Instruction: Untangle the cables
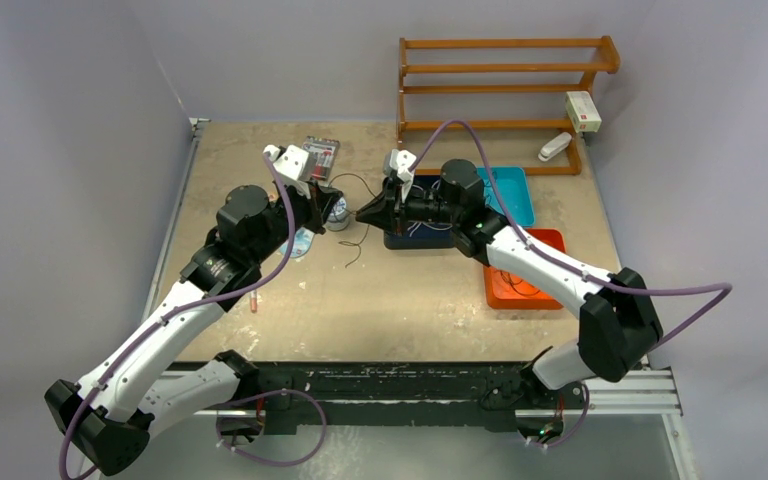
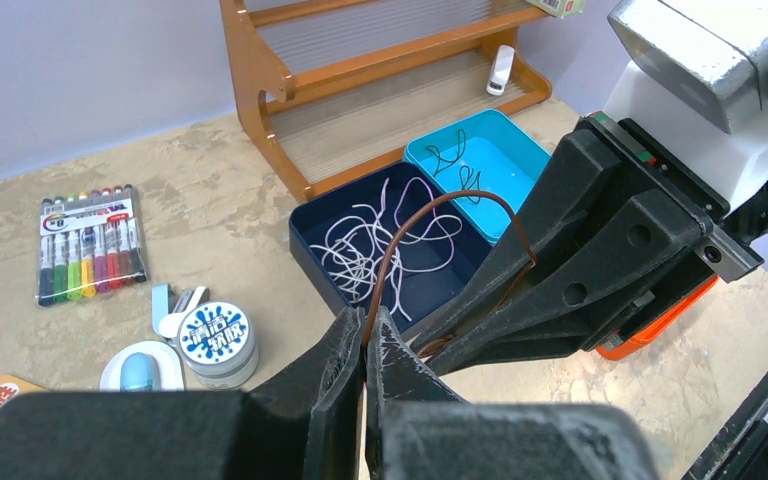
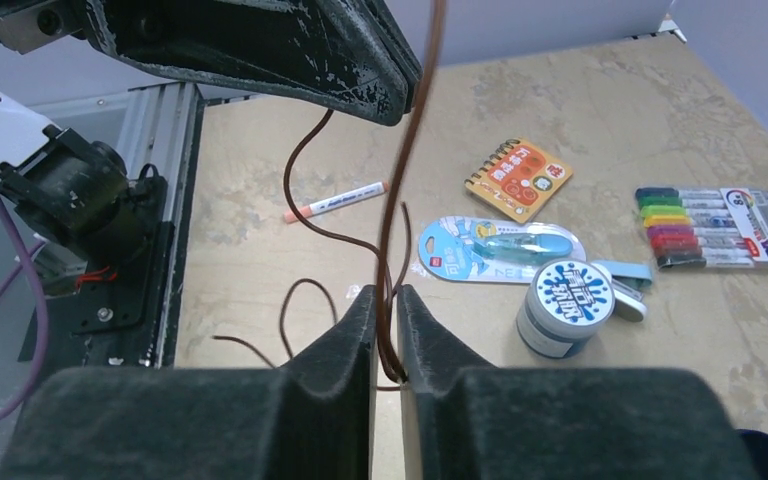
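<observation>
Left tool [image 2: 365,322] pinching brown cable [image 2: 400,235], right tool [image 3: 386,300] clamped on same cable

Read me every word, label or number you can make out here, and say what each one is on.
Nothing here is sharp enough to quote.
Round tin: white Chinese characters on a blue label, blurred.
Marker pack: printed band, too small.
White pen: print along the barrel, too small.
Correction tape pack: print blurred.
Orange notepad: cover print blurred.
White box: red label, too small.
</observation>
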